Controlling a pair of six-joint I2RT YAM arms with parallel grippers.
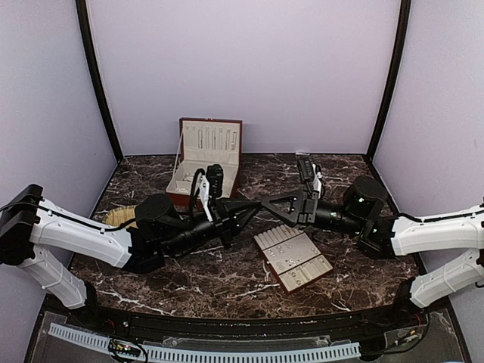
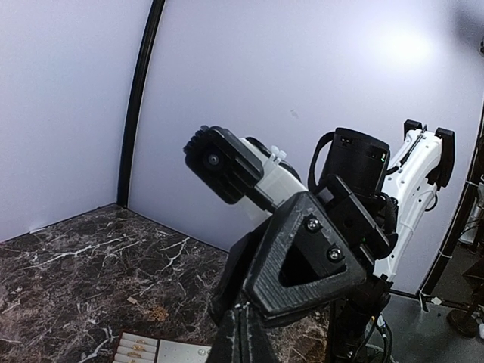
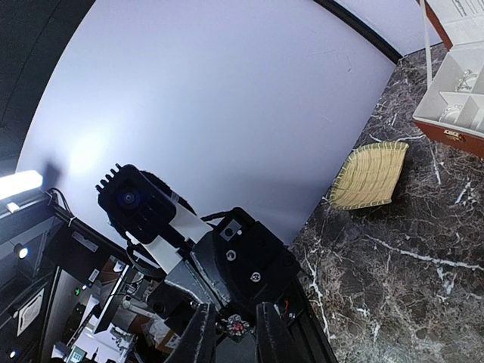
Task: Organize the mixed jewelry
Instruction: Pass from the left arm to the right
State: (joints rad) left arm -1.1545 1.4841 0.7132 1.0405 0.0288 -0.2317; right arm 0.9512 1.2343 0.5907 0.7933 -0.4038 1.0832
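Observation:
My two grippers meet tip to tip above the middle of the table. My left gripper point(image 1: 254, 209) point(image 2: 240, 318) is shut on a tiny silvery piece of jewelry with a red stone point(image 3: 237, 326), which sits at its very tip. My right gripper point(image 1: 265, 204) point(image 3: 234, 308) stands narrowly open, one finger on each side of that piece, with a small gap on both sides. In the left wrist view the right gripper's fingers point(image 2: 302, 249) fill the frame just past my shut tips. The bangle is in the open box.
A cream slotted tray with a brown rim point(image 1: 296, 261) point(image 2: 174, 352) lies just right of centre, with small pieces in its slots. The open red-brown box point(image 1: 206, 162) point(image 3: 454, 113) stands at the back. A woven mat point(image 1: 119, 217) point(image 3: 370, 178) lies left. A small gold piece point(image 2: 157, 313) lies on the marble.

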